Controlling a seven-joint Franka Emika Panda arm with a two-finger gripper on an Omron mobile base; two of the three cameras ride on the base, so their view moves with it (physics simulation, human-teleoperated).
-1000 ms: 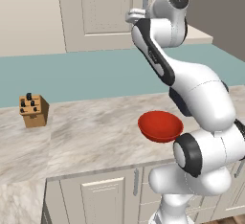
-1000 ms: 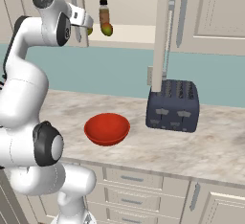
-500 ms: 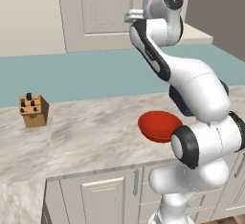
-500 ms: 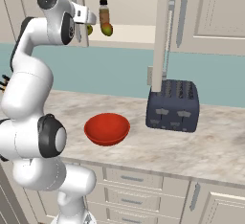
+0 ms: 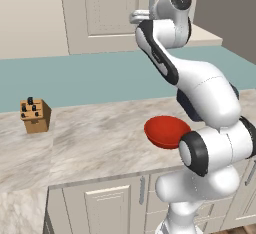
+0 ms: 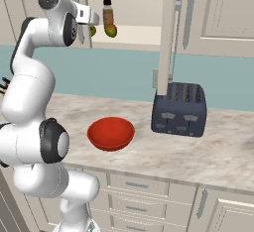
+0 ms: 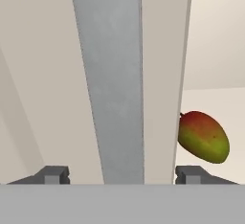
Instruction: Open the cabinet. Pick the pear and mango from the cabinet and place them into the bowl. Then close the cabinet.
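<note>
The cabinet (image 5: 100,13) hangs above the counter. Its right door (image 6: 168,28) stands swung out edge-on. My gripper (image 7: 120,175) is raised to the left door, open, with one fingertip on each side of the long grey bar handle (image 7: 115,74) and a gap to it on both sides. Past that door's edge lies the orange-red and green mango (image 7: 203,137), also on the pale shelf (image 6: 111,29). The yellow-green pear (image 6: 93,29) peeks out from behind my hand (image 6: 92,17). Below on the counter sits the red bowl (image 6: 110,133) (image 5: 166,130), with nothing in it.
A brown bottle with a black cap (image 6: 107,12) stands on the shelf just behind the mango. A dark toaster (image 6: 179,108) sits right of the bowl under the open door. A knife block (image 5: 34,115) stands far left on the marble counter (image 5: 100,138).
My hand has edged in toward the left door's handle and the fingers have narrowed slightly. The fruit, bowl and doors have not moved.
</note>
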